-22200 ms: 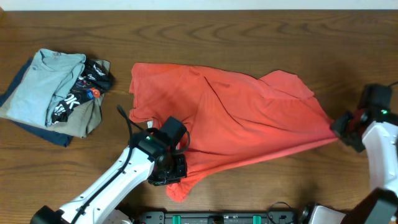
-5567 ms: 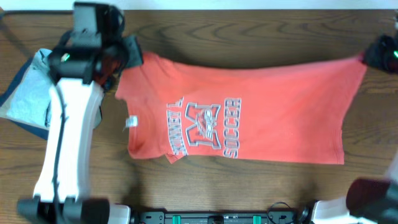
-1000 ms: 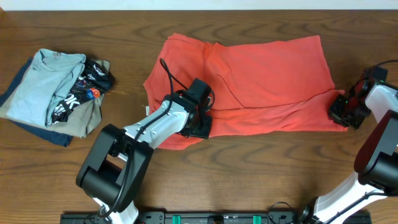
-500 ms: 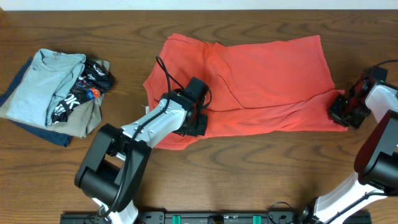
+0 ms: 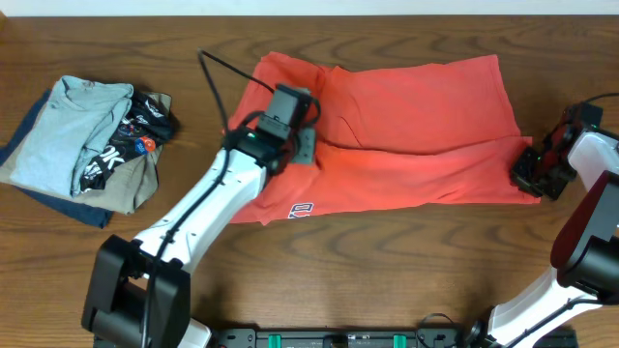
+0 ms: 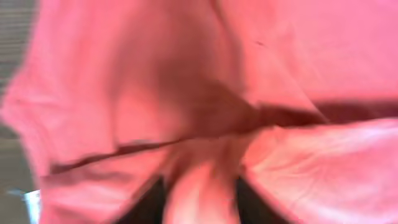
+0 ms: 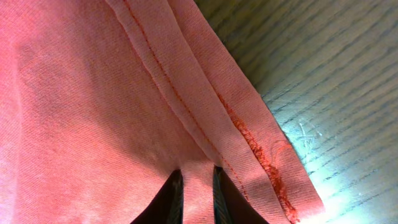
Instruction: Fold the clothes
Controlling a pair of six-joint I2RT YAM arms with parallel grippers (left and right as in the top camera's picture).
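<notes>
T-shirt [image 5: 406, 126] lettering mostly hidden by fold; left tool [image 5: 302, 147] view blurred.

Counting: 1 coral-red T-shirt [image 5: 406, 126] lying across mid worktop [image 5: 387, 261]. 1 pile of other garments [image 5: 82, 145] sitting nr the left edge, showing approx 4 pcs: 1 light blue-grey shirt [image 5: 68, 130], 1 black garment w/ white print [image 5: 131, 130], 1 olive-tan piece [image 5: 140, 184], 1 dark blue piece [image 5: 68, 208] underneath. 2 robot arms reaching in, each showing 2 fingers [image 7: 173, 193].
</notes>
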